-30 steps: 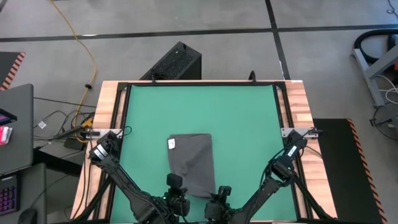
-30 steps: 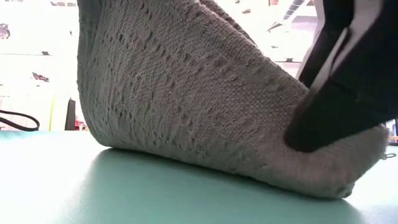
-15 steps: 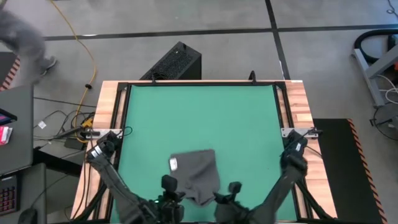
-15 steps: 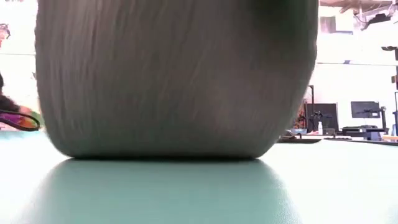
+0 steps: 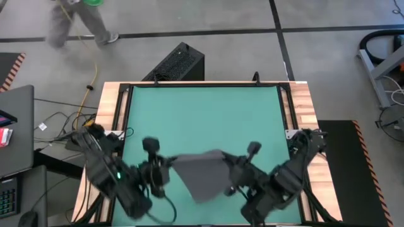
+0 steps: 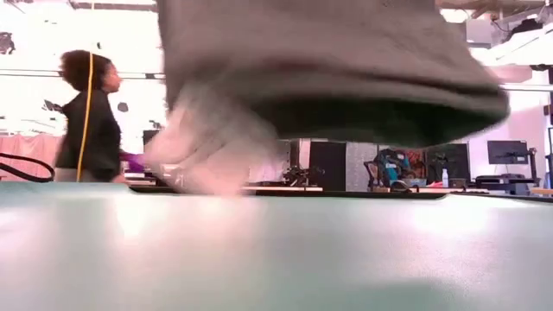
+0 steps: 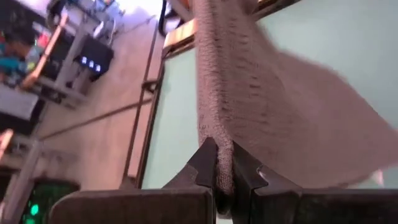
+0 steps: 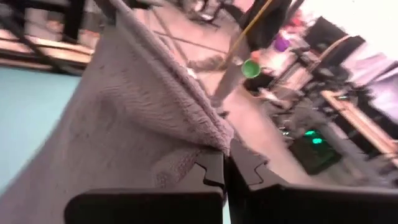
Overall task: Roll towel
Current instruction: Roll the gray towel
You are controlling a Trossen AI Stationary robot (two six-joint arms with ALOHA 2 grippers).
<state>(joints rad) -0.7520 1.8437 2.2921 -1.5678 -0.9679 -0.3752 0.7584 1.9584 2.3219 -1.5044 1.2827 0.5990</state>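
The dark grey towel (image 5: 202,176) hangs in the air over the near half of the green table (image 5: 202,113), stretched between my two grippers. The low view shows its underside (image 6: 346,78) clear of the tabletop, blurred. My left gripper (image 5: 169,165) is shut on the towel's left end, and its wrist view shows the cloth running away from the fingers (image 7: 224,177). My right gripper (image 5: 228,171) is shut on the right end (image 8: 225,165). My left gripper pinches an upper corner of the towel (image 7: 219,140) between its two fingers, coming at a slant from the table's left. The cloth hangs from there, lifted clear of the table. My right gripper pinches the opposite upper corner (image 8: 211,140) between its two fingers, coming about level from the table's right. The towel sags between the two holds, its lower tip (image 5: 202,198) toward the near edge.
The table's wooden rim (image 5: 107,107) frames the green top, whose far half is bare. A black box (image 5: 177,63) stands on the floor beyond the far edge. A person (image 6: 91,121) walks past at the far left of the room.
Both grippers have risen from the near edge and moved toward the far edge, spreading apart. The towel, which lay only partly on the table with its near end held up at the grippers, first bunched up and now hangs lifted clear between them.
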